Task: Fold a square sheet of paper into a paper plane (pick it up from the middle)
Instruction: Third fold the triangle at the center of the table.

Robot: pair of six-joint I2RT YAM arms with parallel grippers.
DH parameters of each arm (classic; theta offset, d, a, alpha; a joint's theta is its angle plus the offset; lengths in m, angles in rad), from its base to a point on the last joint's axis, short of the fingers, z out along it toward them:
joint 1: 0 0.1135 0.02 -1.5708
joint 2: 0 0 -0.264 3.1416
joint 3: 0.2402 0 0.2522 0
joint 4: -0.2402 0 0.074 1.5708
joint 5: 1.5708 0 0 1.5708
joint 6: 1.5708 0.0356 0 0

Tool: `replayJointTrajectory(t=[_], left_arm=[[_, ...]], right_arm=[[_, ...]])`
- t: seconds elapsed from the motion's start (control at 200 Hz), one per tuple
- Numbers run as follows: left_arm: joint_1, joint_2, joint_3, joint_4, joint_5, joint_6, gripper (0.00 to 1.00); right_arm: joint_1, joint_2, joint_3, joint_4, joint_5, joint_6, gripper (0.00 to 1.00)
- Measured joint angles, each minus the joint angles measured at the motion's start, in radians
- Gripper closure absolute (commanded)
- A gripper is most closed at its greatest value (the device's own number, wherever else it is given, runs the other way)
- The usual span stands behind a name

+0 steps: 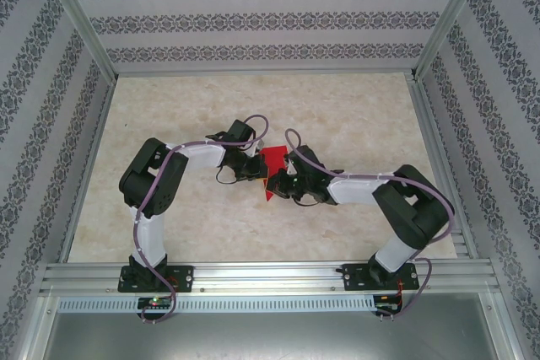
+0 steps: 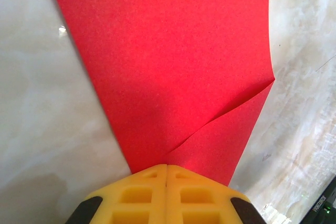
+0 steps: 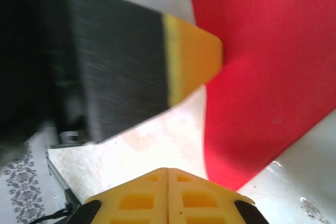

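At my remote station, with the fold partly made: nearest the lens, the left tool [image 2: 166, 178] has its yellow fingertips pressed together with no gap. The near end of the red sheet of paper [image 2: 173, 61] runs right up to those tips and under them, though I cannot tell whether they nip the paper or merely bear down on it. From there the sheet stretches straight ahead of the left tool, widening as it goes. A fold line [image 2: 226, 114] climbs from the seam of the tips to a corner ahead and to the right, where one layer overlaps another. Pale marbled tabletop [image 2: 42, 129] shows on both sides. The right tool [image 3: 167, 178] is likewise closed, fingertip against fingertip, with nothing between. Bare tabletop lies just ahead of it, and the sheet begins just to the right of its tips, its nearest edge seeming to curl up a little. Beyond that, ahead and to the left of the right tool, one blurred finger of the left tool reaches in to touch the sheet's edge. My reading is that the left tool is the one on the paper and the sheet's long run points away from it. The right tool would need to open and swing to its right before it could take the free edge for the next fold.
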Motion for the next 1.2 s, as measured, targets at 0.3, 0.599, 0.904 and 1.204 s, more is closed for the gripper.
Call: replayJointTrajectory(t=[0.3, 0.599, 0.904, 1.204], left_arm=[[0.000, 0.000, 0.001, 0.000, 0.000, 0.000, 1.00], [0.000, 0.000, 0.003, -0.001, 0.000, 0.000, 0.99], [0.000, -0.011, 0.013, -0.010, -0.005, 0.002, 0.74], [0.001, -0.145, -0.050, -0.004, -0.020, -0.010, 0.69]], right_arm=[[-0.037, 0.034, 0.000, -0.022, 0.008, -0.019, 0.93], [-0.037, 0.111, 0.013, -0.033, 0.003, -0.018, 0.94], [-0.037, 0.119, 0.020, -0.031, 0.001, -0.018, 0.94], [-0.036, 0.119, 0.020, -0.032, 0.002, -0.014, 0.90]])
